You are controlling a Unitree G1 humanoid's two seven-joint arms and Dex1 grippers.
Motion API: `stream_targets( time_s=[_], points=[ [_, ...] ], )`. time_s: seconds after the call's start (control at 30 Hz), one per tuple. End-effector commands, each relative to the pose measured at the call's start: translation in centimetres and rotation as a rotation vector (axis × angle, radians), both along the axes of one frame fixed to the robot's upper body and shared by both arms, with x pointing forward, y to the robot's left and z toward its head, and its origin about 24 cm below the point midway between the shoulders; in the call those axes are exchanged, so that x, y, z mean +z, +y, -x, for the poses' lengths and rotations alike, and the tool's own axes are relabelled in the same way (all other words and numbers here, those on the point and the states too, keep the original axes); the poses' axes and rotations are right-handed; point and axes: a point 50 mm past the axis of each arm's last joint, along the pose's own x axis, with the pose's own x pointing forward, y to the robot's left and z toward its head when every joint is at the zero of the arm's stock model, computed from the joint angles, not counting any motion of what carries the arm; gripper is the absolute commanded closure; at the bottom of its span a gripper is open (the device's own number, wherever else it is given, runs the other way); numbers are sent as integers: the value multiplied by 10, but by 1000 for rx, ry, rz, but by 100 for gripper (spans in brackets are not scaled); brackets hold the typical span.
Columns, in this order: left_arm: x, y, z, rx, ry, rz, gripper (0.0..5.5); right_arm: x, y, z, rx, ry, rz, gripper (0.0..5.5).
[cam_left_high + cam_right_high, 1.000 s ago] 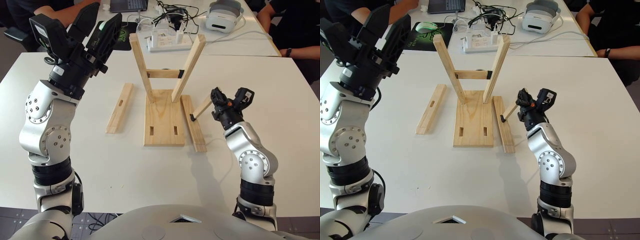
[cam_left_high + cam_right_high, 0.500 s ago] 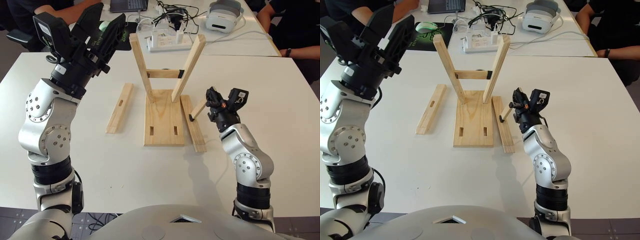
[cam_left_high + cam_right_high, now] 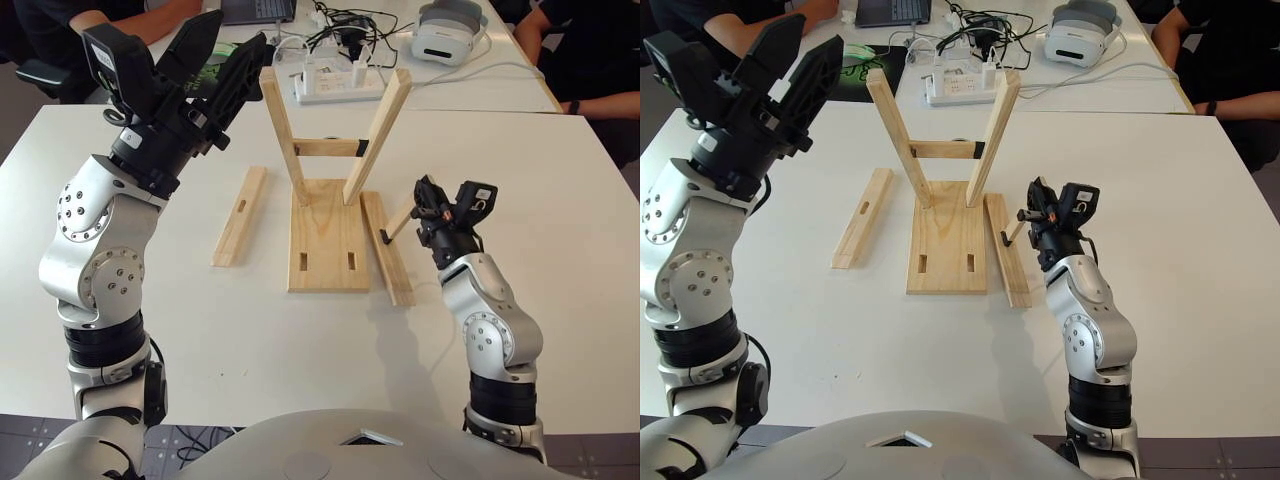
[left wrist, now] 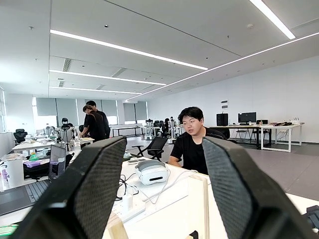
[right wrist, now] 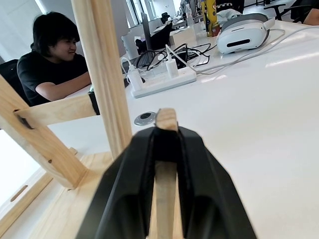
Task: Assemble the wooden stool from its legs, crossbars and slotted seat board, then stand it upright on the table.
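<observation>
The slotted seat board [image 3: 327, 250] lies flat mid-table. Two legs [image 3: 283, 135] [image 3: 377, 130] stand slanted in its far slots, joined by a crossbar [image 3: 326, 148]. A loose leg [image 3: 240, 215] lies flat left of the board, and another [image 3: 388, 250] lies along its right edge. My right gripper [image 3: 425, 203] is shut on a short loose crossbar [image 3: 399, 221], which slants down to the right-hand loose leg. The wrist view shows that crossbar [image 5: 166, 122] between the fingers [image 5: 132, 169]. My left gripper [image 3: 225, 58] is open, raised level with the top of the left standing leg and just left of it.
A white power strip [image 3: 335, 85] with cables, a white headset [image 3: 455, 35], a mouse on a dark mat and a laptop sit on the table beyond the stool parts. People sit at that far side. Bare white tabletop [image 3: 250, 330] lies in front.
My left gripper has swung right, toward the top of the left standing leg. The right gripper has shifted slightly left with the short crossbar.
</observation>
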Motion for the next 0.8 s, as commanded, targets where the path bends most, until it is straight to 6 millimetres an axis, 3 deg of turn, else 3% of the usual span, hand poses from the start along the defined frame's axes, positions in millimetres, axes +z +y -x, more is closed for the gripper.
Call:
stream_targets(
  time_s=[0.03, 0.27, 0.57, 0.8],
  points=[
    [2, -3, 2, -14, -5, -8, 268, -4, 2, -2, 4, 8, 3, 503],
    [5, -3, 2, -15, -10, -20, 268, -18, 7, 2, 21, 27, 39, 503],
    [9, 0, 5, -4, -10, -30, 268, -36, 11, 36, 102, 50, 199, 503],
    [6, -1, 7, -9, 9, -31, 268, -34, 19, 40, 150, 47, 297, 503]
  ],
)
